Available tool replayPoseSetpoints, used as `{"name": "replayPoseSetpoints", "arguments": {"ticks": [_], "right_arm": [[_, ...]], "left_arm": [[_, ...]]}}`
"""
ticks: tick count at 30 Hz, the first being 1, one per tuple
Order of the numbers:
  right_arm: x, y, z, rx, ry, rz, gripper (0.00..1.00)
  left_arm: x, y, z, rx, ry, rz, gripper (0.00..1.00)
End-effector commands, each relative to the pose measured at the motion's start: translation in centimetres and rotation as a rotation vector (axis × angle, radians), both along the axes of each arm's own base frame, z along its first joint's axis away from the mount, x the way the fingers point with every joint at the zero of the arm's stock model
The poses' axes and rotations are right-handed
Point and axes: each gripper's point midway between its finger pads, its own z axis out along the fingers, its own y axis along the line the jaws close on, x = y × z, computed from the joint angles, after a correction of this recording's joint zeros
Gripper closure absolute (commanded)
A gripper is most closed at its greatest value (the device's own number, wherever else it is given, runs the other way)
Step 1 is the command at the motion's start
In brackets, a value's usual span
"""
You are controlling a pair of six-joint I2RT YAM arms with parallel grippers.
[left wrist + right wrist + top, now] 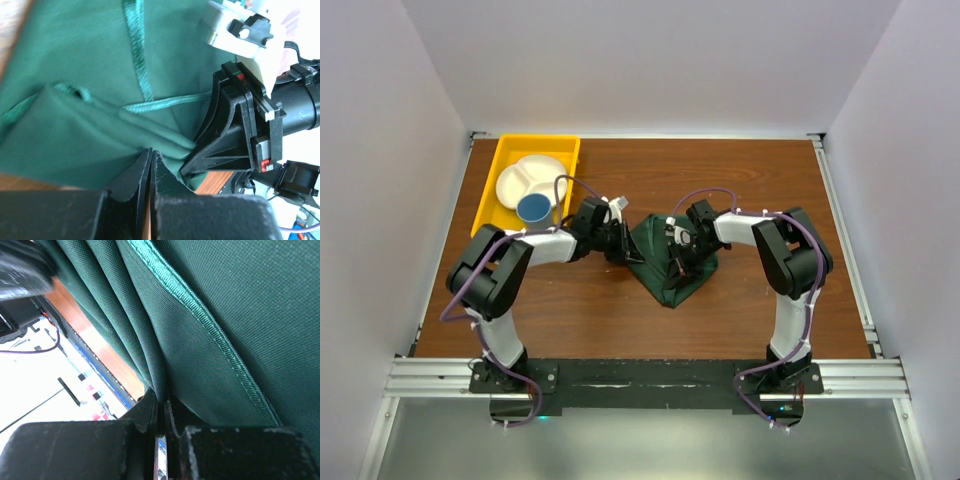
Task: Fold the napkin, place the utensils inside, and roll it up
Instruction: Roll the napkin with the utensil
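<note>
Pinching with the right gripper (pixel 161 400): jaws pressed fully together on several pleats of the napkin (pixel 240 305), all of them running straight down into the narrow slit between the fingers. Closed as well at the left gripper (pixel 151 157), fingertips meeting just at a thick fold of the same cloth; not possible to tell whether any cloth is really caught there.

Seen from above as a bunched dark green heap, roughly triangular, with one point toward the near edge, lying about the middle of the wooden table (pixel 620 330), between both grippers. Finely woven, with a shiny, lighter green stitched hem; in the left wrist view, hem crossing the cloth in two lines, one long, one joining it from the side. Layers piled in soft ridges.

Held close from two sides: left gripper at the left corner of the heap, right gripper on its lower part, near the front point.

At the far left of the table, a yellow tray (pixel 510 150), inside it a white divided plate (pixel 525 175) and a blue cup (pixel 532 208), well apart from the napkin.
</note>
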Motion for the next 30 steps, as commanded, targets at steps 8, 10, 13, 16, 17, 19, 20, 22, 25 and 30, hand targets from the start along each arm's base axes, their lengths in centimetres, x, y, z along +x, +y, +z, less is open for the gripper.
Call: {"name": "replayPoseSetpoints", "arguments": {"ticks": [8, 10, 13, 16, 17, 19, 20, 22, 25, 30], "right_arm": [[0.8, -1.1, -3.0, -0.09, -0.054, -0.022, 0.99], [1.0, -1.1, -2.7, -0.093, -0.066, -0.024, 0.98], [1.3, -0.9, -2.0, -0.082, -0.079, -0.029, 0.95], [2.0, -0.7, -0.9, -0.078, -0.11, -0.036, 0.89], [2.3, -0.6, -0.5, -0.075, -0.124, -0.034, 0.87], [3.0, -0.8, 0.6, -0.093, -0.163, -0.032, 0.81], [3.4, -1.0, 1.0, -0.101, -0.189, -0.02, 0.79], [4.4, -1.3, 2.2, -0.135, -0.242, -0.012, 0.71], [5.7, -1.4, 4.2, -0.136, -0.321, 0.012, 0.61], [6.4, -2.4, 6.2, -0.168, -0.456, 0.105, 0.4]], "left_arm": [[1.8, -0.1, -3.5, -0.003, -0.016, 0.065, 1.0], [1.2, 1.1, -5.4, 0.052, 0.018, 0.068, 1.0], [0.7, 2.7, -7.7, 0.112, 0.042, 0.086, 1.0], [0.2, 3.5, -9.8, 0.161, 0.074, 0.077, 1.0], [-0.1, 3.6, -10.3, 0.171, 0.086, 0.075, 1.0], [-0.8, 4.2, -11.4, 0.208, 0.12, 0.064, 1.0], [-1.0, 4.6, -11.8, 0.227, 0.128, 0.066, 1.0], [-1.9, 5.3, -13.0, 0.265, 0.166, 0.055, 1.0], [-2.8, 6.0, -14.2, 0.298, 0.207, 0.04, 1.0], [-3.3, 6.4, -14.8, 0.322, 0.234, 0.024, 1.0]]}}
